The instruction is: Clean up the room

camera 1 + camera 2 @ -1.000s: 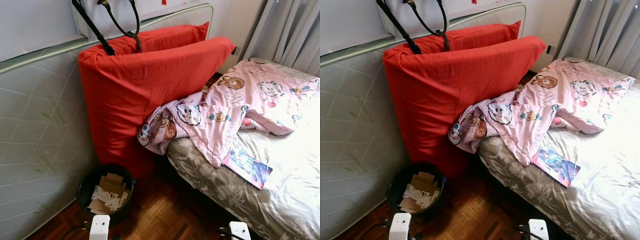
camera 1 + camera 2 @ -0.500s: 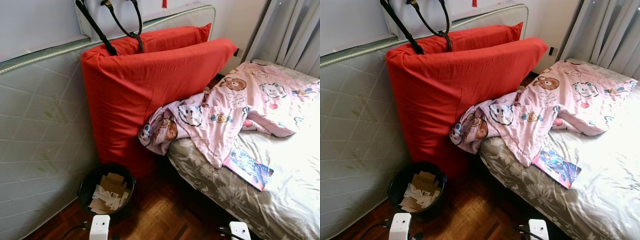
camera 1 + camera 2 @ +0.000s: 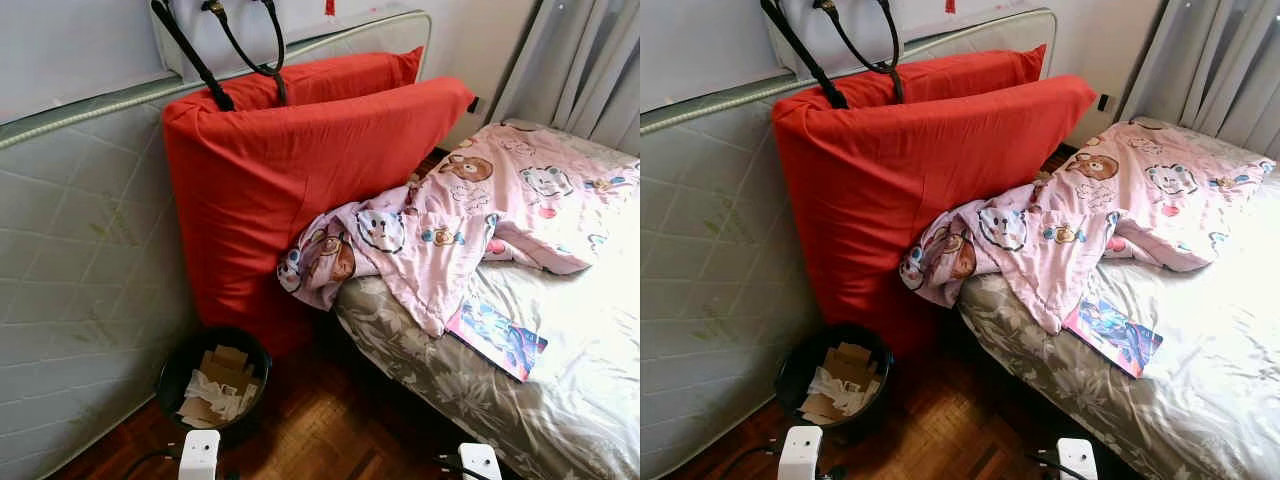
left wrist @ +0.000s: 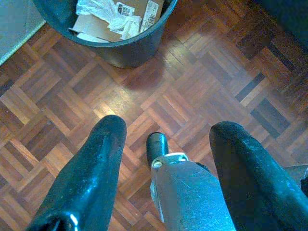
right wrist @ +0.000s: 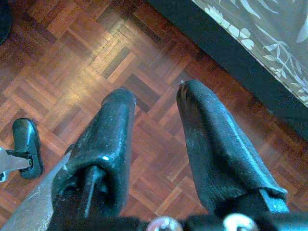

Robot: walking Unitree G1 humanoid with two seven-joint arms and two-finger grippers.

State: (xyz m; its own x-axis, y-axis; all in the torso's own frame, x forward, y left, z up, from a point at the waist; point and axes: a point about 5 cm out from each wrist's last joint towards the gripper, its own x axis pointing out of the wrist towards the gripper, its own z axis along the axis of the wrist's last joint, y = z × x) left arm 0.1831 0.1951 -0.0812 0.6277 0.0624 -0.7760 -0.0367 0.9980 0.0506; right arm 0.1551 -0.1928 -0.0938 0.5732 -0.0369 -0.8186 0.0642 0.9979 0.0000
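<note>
A crumpled pink quilt printed with cartoon bears (image 3: 470,215) lies heaped across the far left corner of the bed, one end spilling off the mattress edge against the red cushions. Just near of it, on the grey leaf-patterned bedsheet (image 3: 560,390), lies a flat colourful book or magazine with a blue cover (image 3: 497,338), touching the quilt's hem. These look like the things the tidying is about, and both are untouched; judged from how they lie, the task is barely begun, with the quilt to be straightened or folded and the book to be put away.

On the left, two large red fabric-covered cushions (image 3: 290,170) stand on edge, leaning against a pale quilted mattress (image 3: 80,250) propped upright against the wall. A bag with black straps (image 3: 240,45) hangs over the top of them. On the wooden parquet floor (image 3: 320,430), near left, stands a round black waste bin (image 3: 212,385) holding cardboard pieces and crumpled white paper, so some rubbish appears already collected. Grey curtains (image 3: 580,60) hang at the far right.

The left gripper (image 4: 166,159) hangs over the floor near the bin, its fingers spread wide and holding nothing. The right gripper (image 5: 154,125) hangs over the floor beside the dark bed base, fingers parted and empty too.
</note>
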